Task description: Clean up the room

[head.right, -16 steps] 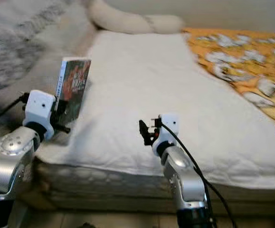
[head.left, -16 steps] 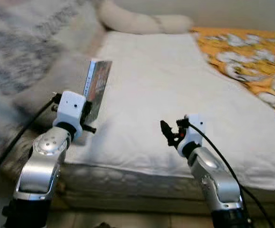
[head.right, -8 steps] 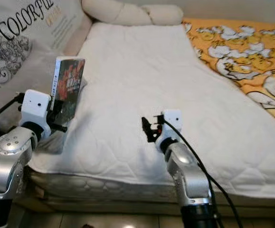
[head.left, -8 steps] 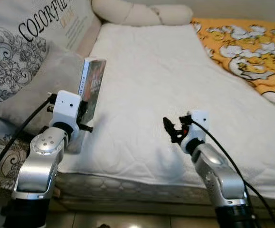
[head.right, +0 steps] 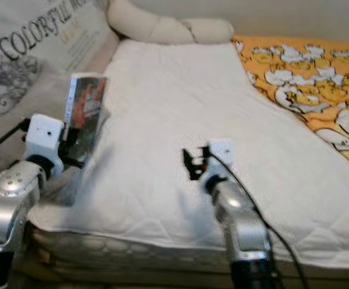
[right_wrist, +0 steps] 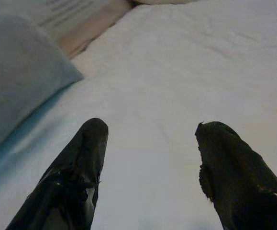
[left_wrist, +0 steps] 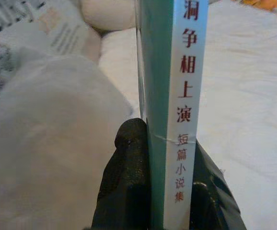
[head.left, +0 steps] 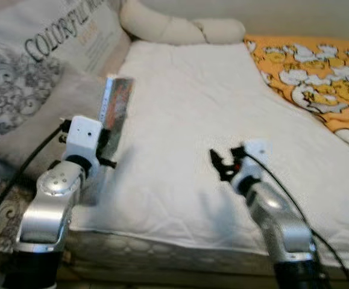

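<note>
Open white mattress ahead, crowded along the left edge and the far right side.

The bed (head.left: 192, 120) offers a broad bare stretch of white quilted cover from its near edge to the head end, where a cream knotted cushion (head.left: 180, 27) lies across the far edge. Along the left edge a grey pillow (head.left: 41, 120) and a printed pillow (head.left: 47, 48) stand in the way, just beside the upright book (head.left: 115, 114) clamped in the left tool (head.left: 105, 141). An orange floral blanket (head.left: 319, 72) covers the far right side. The right tool (head.left: 221, 164), fingers spread, hangs over bare cover near the near edge.
</note>
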